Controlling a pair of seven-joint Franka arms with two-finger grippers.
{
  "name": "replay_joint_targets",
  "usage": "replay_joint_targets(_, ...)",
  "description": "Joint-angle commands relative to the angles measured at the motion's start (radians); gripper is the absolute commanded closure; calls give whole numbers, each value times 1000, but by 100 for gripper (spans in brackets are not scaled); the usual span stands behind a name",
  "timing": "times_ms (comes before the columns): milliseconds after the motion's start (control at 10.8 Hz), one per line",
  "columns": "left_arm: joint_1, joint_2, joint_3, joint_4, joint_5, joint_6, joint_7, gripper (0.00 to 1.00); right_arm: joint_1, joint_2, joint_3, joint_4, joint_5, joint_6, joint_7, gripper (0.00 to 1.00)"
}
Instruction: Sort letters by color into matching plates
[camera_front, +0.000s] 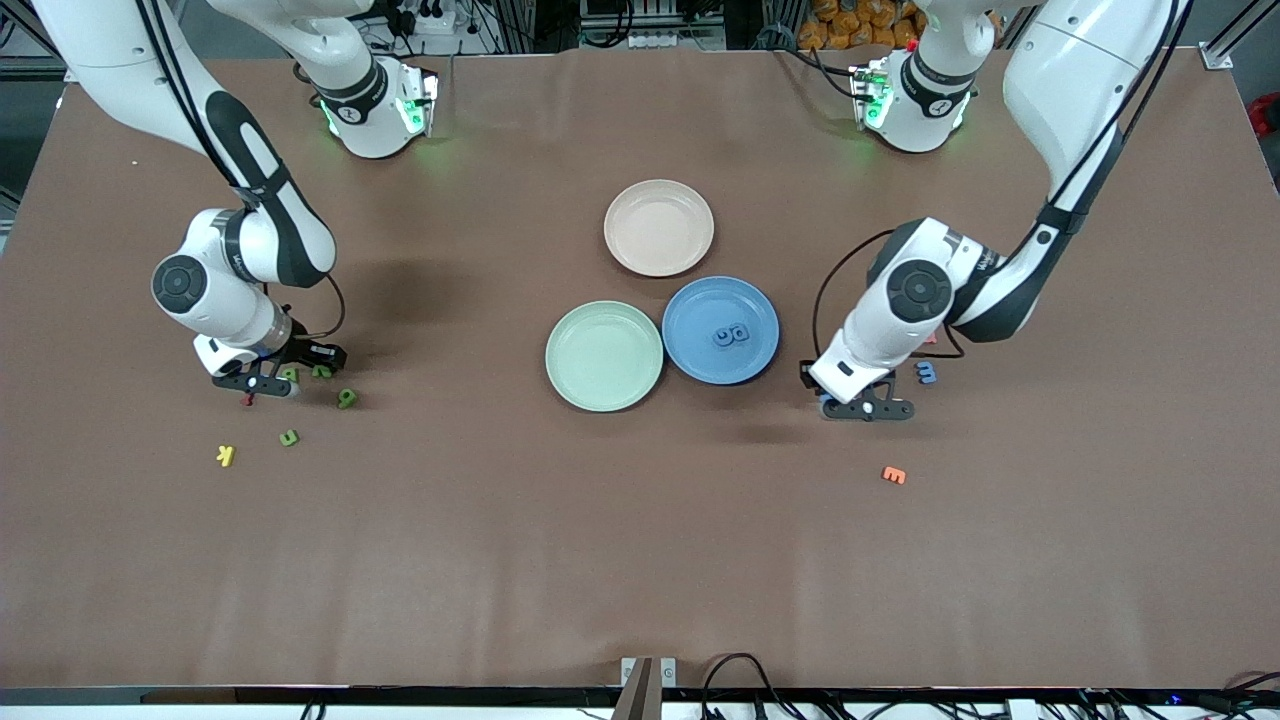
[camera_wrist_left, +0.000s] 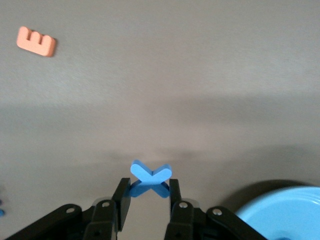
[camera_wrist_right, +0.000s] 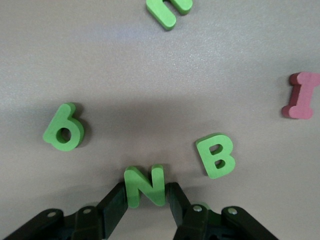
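Between the black fingers of the left gripper (camera_wrist_left: 147, 192) we see a blue X letter (camera_wrist_left: 150, 174), a flat foam-like cross with rounded arms, pinched at its sides and casting a shadow on the matte brown table (camera_front: 640, 560) below it; this gripper is raised over the table close to the blue plate (camera_front: 760, 345), toward the left arm's end. Near it lie a blue m letter (camera_front: 927, 372) and, nearer to the front camera, an orange E letter (camera_front: 894, 475) with three blunt prongs. Our right gripper (camera_wrist_right: 147, 195) is down at the right arm's end of the table, its fingers set against both sides of a green N letter (camera_wrist_right: 145, 185), thick, smooth and soft-edged. Around it we count three more green pieces: a green B letter (camera_wrist_right: 216, 155), a green 6 letter (camera_wrist_right: 64, 128) and a green h letter (camera_wrist_right: 169, 9) partly cut off in the right wrist view. A red I letter (camera_wrist_right: 301, 95) lies beside them, and a yellow k letter (camera_front: 226, 456) rests nearer to the front camera. At mid-table stand three round, shallow, matte plates: the green plate (camera_front: 590, 375), touching the blue one, and a beige-pink plate (camera_front: 645, 250) farther from the front camera. In the blue plate we count two blue letters (camera_front: 731, 335) lying close together.
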Motion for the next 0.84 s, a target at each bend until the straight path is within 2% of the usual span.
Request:
replay_joint_targets(0,2,-14,-64,35,15,-79,-119,100,-20,9,6,-11,-18,20,-6,64)
replay_joint_targets(372,-7,-14,-124,51,15,-104,-219,100,-26,6,8,-4,-18,20,-5,73)
replay_joint_targets(743,-111,-5,-128,63,13,-104,-354,100,-34,-39,9,4,-18,-17,-14,80)
